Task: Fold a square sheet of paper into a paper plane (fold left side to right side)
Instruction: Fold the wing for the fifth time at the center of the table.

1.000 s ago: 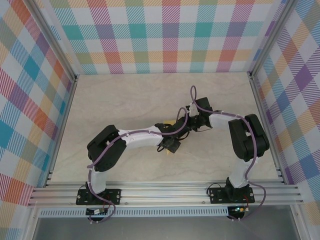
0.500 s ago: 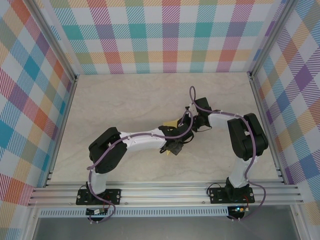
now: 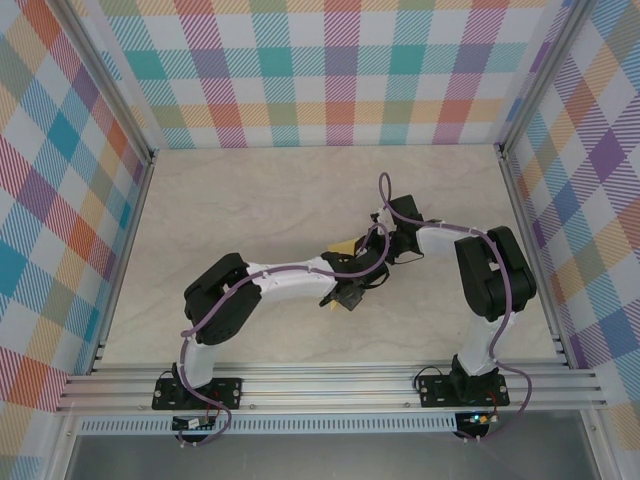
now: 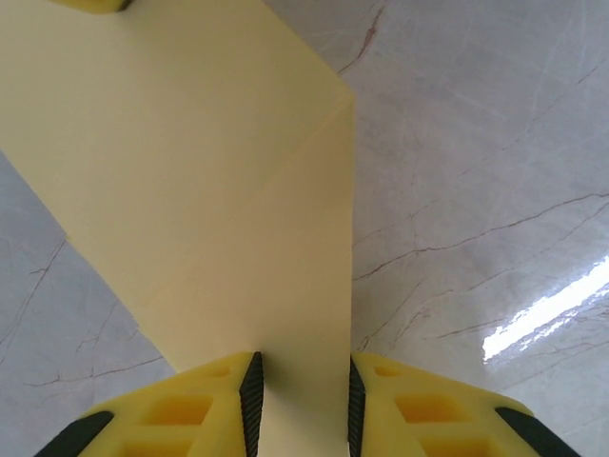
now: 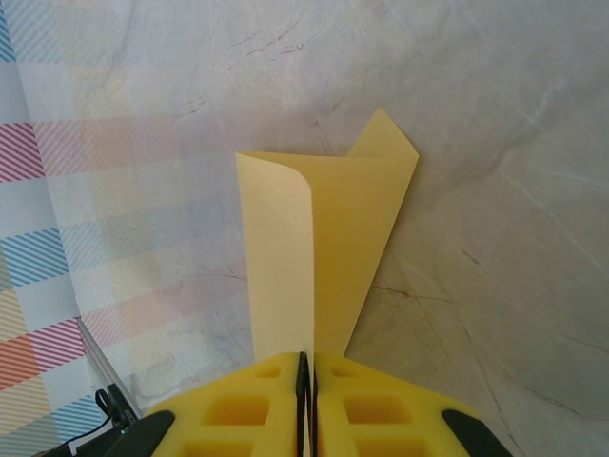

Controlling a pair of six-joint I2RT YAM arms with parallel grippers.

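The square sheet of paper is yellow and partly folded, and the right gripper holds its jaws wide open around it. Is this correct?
Not quite. The right gripper is not wide open: the right wrist view shows its jaws pinched shut on the square sheet of paper. The paper is indeed yellow and partly folded.

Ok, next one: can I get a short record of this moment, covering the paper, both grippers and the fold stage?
paper: yellow sheet, partly folded, one side curled over
left gripper: jaws apart, the paper running between them
right gripper: shut on the paper's near edge
fold stage: soft curl, not pressed flat; no plane shape yet
surface: pale marble-look table
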